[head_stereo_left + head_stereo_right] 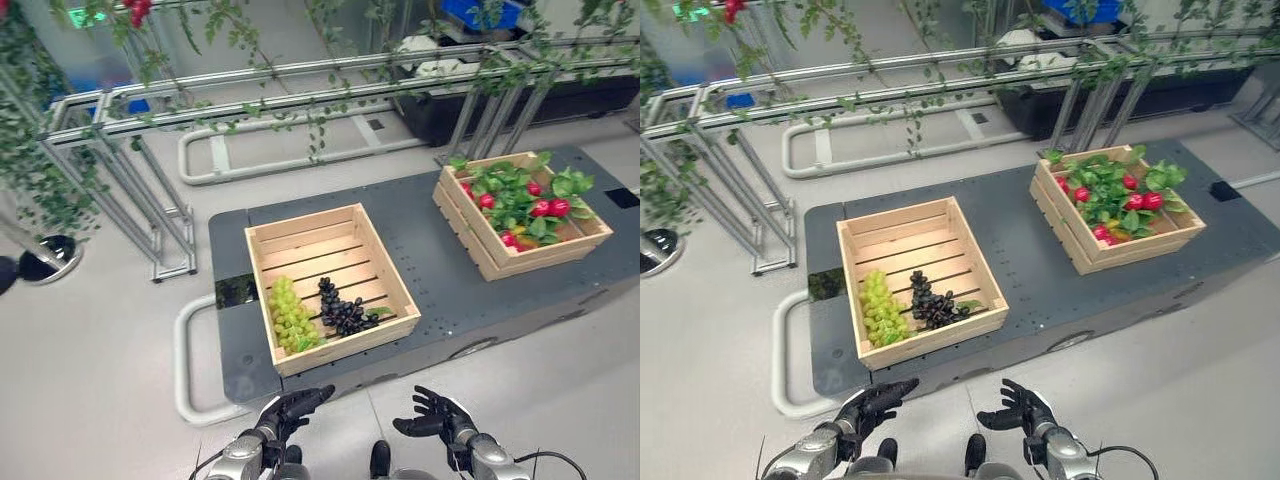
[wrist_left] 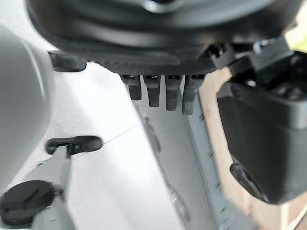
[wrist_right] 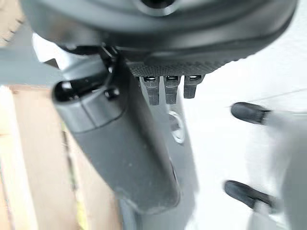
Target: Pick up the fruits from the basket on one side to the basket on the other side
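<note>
Hovering at bottom centre of the frame, left hand (image 1: 292, 410) and right hand (image 1: 432, 412), both loosely spread and holding nothing. Just above them, centre frame: near crate (image 1: 300, 225) with green grapes (image 1: 291, 315) and black grapes (image 1: 343, 310). Upper right, well apart: far crate (image 1: 470, 228) of red fruit (image 1: 548, 208) among leaves.

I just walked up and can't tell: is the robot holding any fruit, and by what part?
Nothing is held. The left robot hand and right robot hand hang open short of the wooden slatted crate, where the green grapes and dark grapes lie.
</note>
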